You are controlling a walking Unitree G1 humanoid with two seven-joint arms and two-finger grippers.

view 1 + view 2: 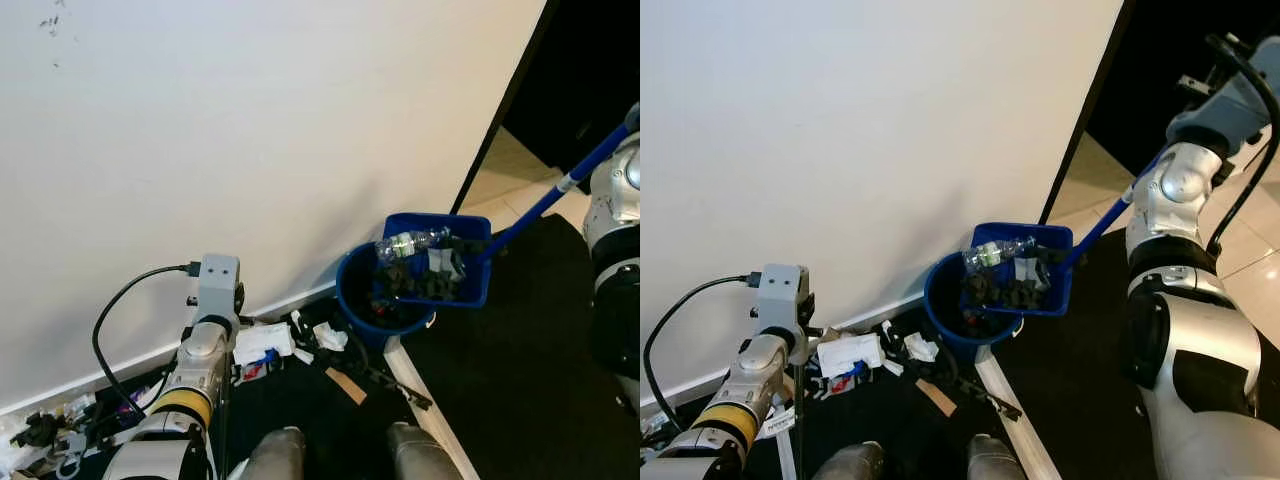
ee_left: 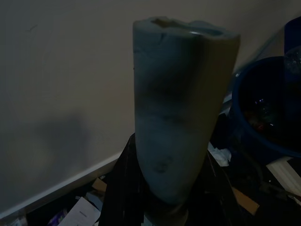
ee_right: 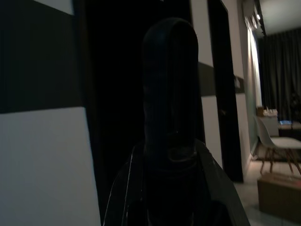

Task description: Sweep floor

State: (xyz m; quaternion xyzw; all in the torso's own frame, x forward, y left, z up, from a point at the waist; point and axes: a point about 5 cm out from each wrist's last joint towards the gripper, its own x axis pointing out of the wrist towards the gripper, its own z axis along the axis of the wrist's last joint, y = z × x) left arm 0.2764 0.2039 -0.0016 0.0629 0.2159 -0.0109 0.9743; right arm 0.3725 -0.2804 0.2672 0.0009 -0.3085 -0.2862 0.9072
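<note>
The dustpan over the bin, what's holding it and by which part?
The right arm holds the blue dustpan by the upper end of its long handle; the grip itself isn't visible.

Dustpan (image 1: 455, 262) tipped over bin (image 1: 380, 295) by the wall (image 1: 250, 130); litter (image 1: 270, 345) on floor left of bin

— What lay on the floor?
— We saw a dark floor (image 1: 520, 370) holding a round blue bin (image 1: 352, 290), with crumpled paper scraps (image 1: 265, 342) and a cardboard piece (image 1: 345, 385) scattered beside it.

One dustpan (image 1: 470, 262), tipped over one bin (image 1: 372, 290); one bottle (image 1: 410, 241) in the pan; two silver arms (image 1: 1185, 250).
</note>
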